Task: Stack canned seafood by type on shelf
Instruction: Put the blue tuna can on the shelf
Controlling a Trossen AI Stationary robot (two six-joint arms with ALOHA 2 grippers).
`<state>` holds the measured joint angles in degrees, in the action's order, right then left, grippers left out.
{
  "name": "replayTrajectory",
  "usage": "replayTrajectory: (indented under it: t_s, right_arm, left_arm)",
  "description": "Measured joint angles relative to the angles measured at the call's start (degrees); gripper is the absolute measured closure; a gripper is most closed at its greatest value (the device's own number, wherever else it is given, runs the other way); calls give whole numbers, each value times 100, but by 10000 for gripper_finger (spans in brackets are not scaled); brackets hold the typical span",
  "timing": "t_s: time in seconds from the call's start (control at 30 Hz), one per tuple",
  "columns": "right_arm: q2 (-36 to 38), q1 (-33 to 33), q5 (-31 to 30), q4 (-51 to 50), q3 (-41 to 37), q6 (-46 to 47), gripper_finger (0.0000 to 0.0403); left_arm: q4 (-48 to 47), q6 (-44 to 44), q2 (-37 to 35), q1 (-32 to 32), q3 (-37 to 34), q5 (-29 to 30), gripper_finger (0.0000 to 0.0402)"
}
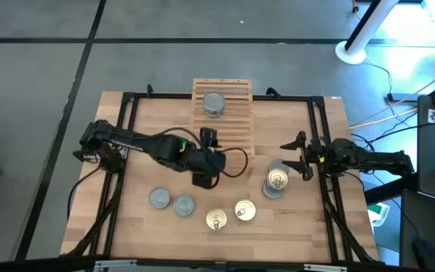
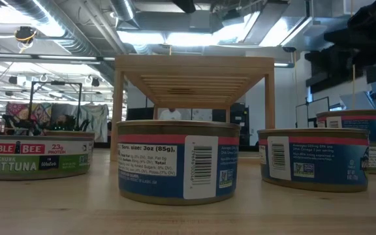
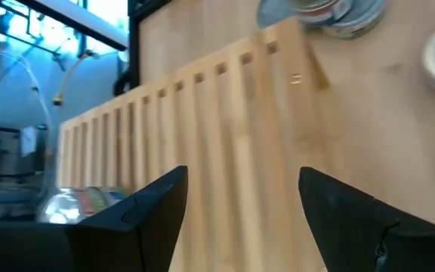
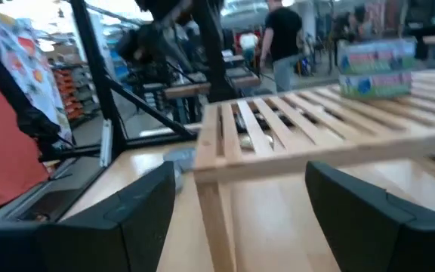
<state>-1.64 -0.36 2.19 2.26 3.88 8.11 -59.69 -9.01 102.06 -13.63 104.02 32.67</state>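
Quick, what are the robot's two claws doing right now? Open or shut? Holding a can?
Left gripper: open, holding nothing, beside the shelf.
Right gripper: open, holding nothing, near a can resting on two others.

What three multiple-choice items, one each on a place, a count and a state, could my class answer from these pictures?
1. Where does the shelf stand?
A. at the middle of the table's far edge
B. at its near left corner
C. on the floor

2. How many cans sit on the shelf?
A. none
B. two
C. three

3. How is the right end effector?
A. shut on a can
B. shut, empty
C. open, empty

Key: 1 A, as the high view places it; 2 B, two cans, one on the other; 3 C, its fingers are spread with nothing between.
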Motion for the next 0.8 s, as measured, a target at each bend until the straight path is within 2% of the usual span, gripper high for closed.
replayTrajectory:
  t_s: [0.1,0.27,0.4,0.53,0.67,0.8]
  right_arm:
    - [1,0,276,287,7,-244,109]
    - [1,2,697,712,10,-670,109]
    - [1,2,746,1017,11,-1284,109]
    - [-52,2,749,1396,17,-1902,109]
    - [-211,2,741,1493,210,-2405,109]
    - [-547,-2,489,1127,710,-2536,109]
  left_arm:
    - [154,417,9,-152,-172,-40,151]
    - [1019,524,15,-329,-690,-120,151]
    - [2079,528,15,-438,-1093,-121,151]
    - [2751,526,17,-540,-1436,-121,151]
    - [2919,628,71,-619,-1557,-122,151]
    - [2929,818,157,-627,-1557,-129,151]
